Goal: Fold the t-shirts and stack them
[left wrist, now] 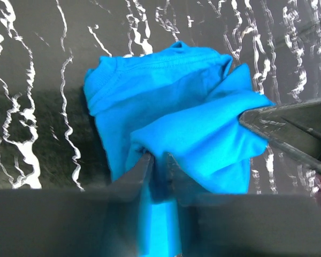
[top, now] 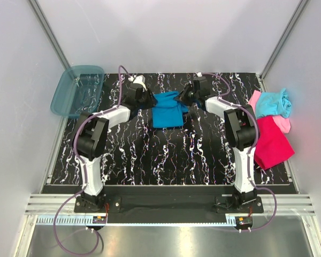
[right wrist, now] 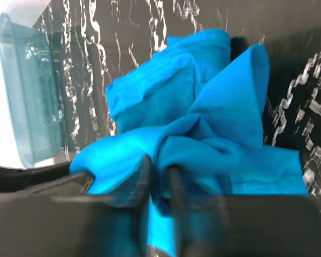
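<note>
- Table (top: 166, 155): black top with white marbling, filling the centre of the top view; both arm bases sit at its lower edge.
- Left arm (top: 104, 126): rises from the lower left, elbow bent, forearm reaching toward the upper centre of the frame. The left gripper (top: 148, 99) (left wrist: 158, 160) meets the left edge of the blue t-shirt. Its jaws are narrow, with a fold of blue cloth pinched between them.
- Right arm (top: 238, 126): mirrors it from the lower right, forearm angled to the upper centre. The right gripper (top: 184, 98) (right wrist: 159, 166) sits at the shirt's upper right edge, jaws nearly closed on a bunched fold of the same cloth.
- Bin (top: 77, 91) (right wrist: 32, 107): translucent teal plastic, upper left, overhanging the table's left edge. What it holds is hard to make out.
- Magenta t-shirt (top: 273, 144): spread flat at the right edge, partly hidden behind the right arm.
- Blue t-shirt (top: 167, 111) (left wrist: 176, 107) (right wrist: 203, 118): crumpled on the table at upper centre, between the two grippers. Its upper corners are visible between the grippers in the top view, and its near edge is blurred in both wrist views.
- Aqua t-shirt (top: 273, 103): bunched, upper right, lying on the pink one.
- Pink t-shirt (top: 282, 124): mostly covered; only its edges show.
</note>
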Robot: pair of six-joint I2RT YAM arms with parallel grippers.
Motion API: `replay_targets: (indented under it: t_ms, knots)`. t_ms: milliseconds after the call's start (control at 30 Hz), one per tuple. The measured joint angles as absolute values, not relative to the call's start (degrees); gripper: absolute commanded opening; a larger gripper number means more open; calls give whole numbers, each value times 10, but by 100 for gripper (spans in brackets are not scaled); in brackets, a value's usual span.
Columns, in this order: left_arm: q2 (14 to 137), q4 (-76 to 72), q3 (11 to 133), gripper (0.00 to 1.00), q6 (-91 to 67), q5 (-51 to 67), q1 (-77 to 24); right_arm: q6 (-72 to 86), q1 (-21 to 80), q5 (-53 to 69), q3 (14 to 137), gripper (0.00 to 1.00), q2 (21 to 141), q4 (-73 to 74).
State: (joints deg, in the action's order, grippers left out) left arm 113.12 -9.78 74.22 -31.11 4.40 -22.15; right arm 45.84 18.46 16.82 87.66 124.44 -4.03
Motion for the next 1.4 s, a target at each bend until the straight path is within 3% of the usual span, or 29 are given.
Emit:
replay_targets:
  t_ms: [67, 133, 267, 600, 933, 1167, 1400]
  knots:
    - [1141, -90, 751, 57, -317, 46, -217, 457, 181, 170, 898, 43, 1260, -36]
    - [1150, -86, 758, 60, -319, 46, -213, 453, 175, 171, 910, 53, 1270, -36]
    - [1153, -75, 759, 63, -321, 45, -210, 446, 168, 171, 915, 56, 1272, -35]
    - [1044, -58, 699, 70, -333, 43, -211, 433, 168, 162, 869, 57, 1197, -22]
    - [803, -124, 540, 74, -355, 15, -281, 418, 214, 126, 647, 58, 962, -56]
    - [842, -190, 384, 75, -386, 13, -296, 417, 238, 110, 497, 58, 948, -89]
    - [896, -239, 356, 74, -407, 17, -295, 415, 234, 100, 477, 57, 976, -119]
